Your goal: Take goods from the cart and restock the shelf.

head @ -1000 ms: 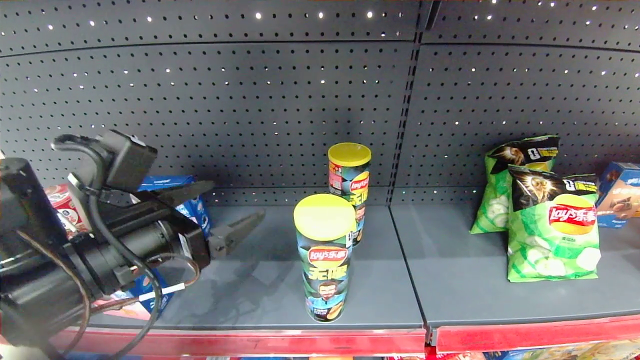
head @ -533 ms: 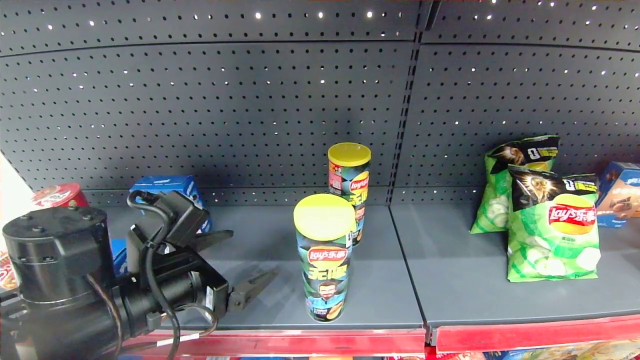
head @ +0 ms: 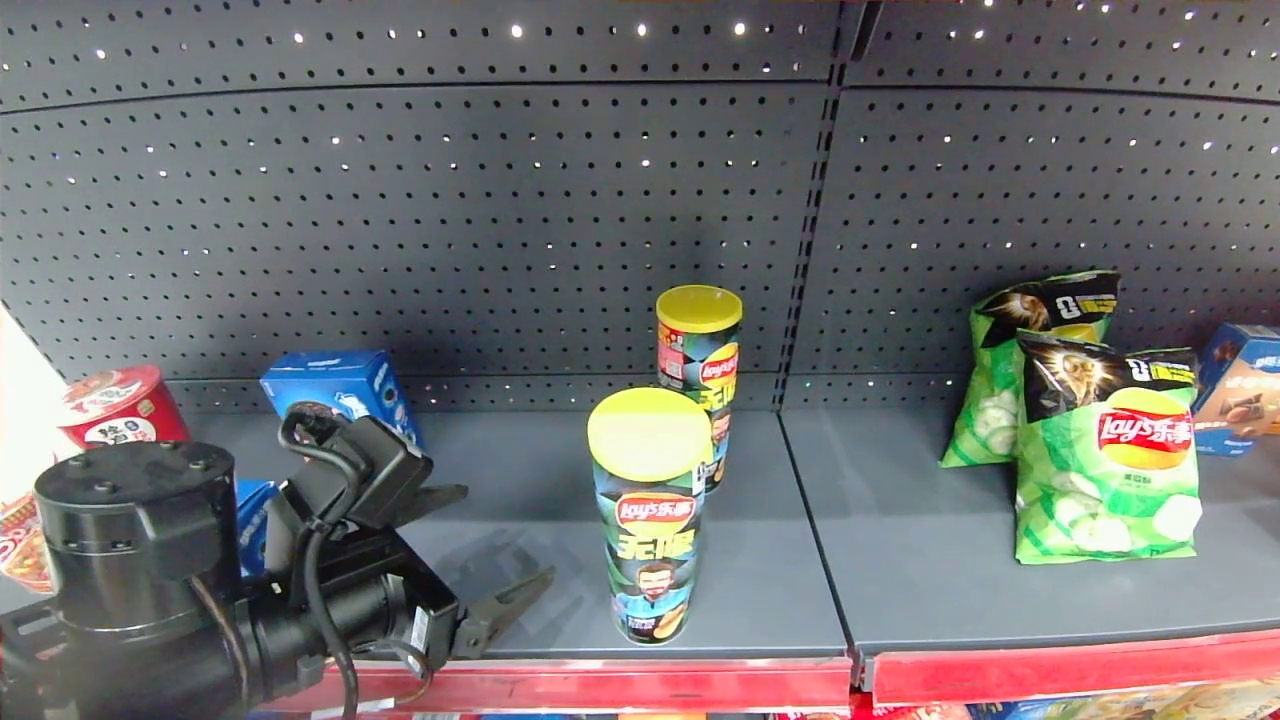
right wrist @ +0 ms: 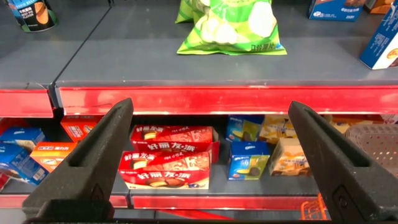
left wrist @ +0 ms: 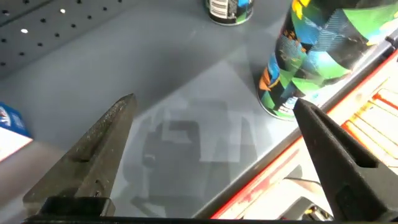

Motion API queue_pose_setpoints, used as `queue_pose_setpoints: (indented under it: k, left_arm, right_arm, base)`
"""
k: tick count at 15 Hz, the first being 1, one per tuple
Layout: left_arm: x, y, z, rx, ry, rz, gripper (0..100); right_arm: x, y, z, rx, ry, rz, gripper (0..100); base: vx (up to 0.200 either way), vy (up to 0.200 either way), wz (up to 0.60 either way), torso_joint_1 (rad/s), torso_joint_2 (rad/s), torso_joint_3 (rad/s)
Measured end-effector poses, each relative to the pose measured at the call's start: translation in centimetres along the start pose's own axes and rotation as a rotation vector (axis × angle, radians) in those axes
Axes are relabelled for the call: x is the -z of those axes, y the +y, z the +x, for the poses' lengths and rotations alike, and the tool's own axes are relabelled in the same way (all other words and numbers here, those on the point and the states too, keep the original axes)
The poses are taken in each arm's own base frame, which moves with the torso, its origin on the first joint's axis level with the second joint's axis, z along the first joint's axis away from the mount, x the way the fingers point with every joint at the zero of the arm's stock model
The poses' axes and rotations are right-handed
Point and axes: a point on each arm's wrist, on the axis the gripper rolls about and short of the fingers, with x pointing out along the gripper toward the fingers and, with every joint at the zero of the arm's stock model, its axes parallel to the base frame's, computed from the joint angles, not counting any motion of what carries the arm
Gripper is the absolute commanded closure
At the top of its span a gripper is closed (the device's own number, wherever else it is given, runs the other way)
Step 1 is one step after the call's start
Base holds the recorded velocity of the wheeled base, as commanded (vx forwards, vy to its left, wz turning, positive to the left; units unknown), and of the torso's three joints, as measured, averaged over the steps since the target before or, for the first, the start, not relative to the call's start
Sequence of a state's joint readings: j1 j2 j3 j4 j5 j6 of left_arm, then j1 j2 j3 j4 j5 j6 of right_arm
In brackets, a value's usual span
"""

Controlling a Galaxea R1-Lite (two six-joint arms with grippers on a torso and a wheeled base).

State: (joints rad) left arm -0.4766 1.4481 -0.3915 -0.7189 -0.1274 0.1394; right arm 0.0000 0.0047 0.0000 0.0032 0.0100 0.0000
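Upper shelf (head: 900, 570): two yellow-lidded chip cans (head: 650, 515) (head: 698, 375), two green chip bags (head: 1105, 465) (head: 1000, 385), two blue cookie boxes (head: 340, 388) (head: 252, 510), two red noodle cups (head: 122, 405)

A shop — grey pegboard shelf (head: 950, 560) stocked with crisp bags (head: 1105, 460) and canisters (head: 650, 520).

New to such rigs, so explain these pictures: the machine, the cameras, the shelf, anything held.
A two-armed robot is restocking a store shelf. The wide picture comes from its head camera, and the other two come from cameras on its wrists. On the shelf stand a front can and a back can, with green bags to the right, and a blue box and two red cups to the left. The left gripper is open near the front can, holding nothing. The right gripper, also open and empty, faces red boxes below.
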Motion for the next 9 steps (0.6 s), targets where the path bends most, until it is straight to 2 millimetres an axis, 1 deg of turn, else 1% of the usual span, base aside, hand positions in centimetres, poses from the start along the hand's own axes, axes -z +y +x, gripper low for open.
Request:
queue_pose_setpoints:
  k: [9]
  left_arm:
    - [0.71,-0.79,1.06,0.034,0.046,-0.002,0]
  right_arm:
    - [0.00,0.00,0.00,0.000,0.000,0.000,0]
  base:
    - [0.000,0.000,0.00,0.000,0.00,0.000]
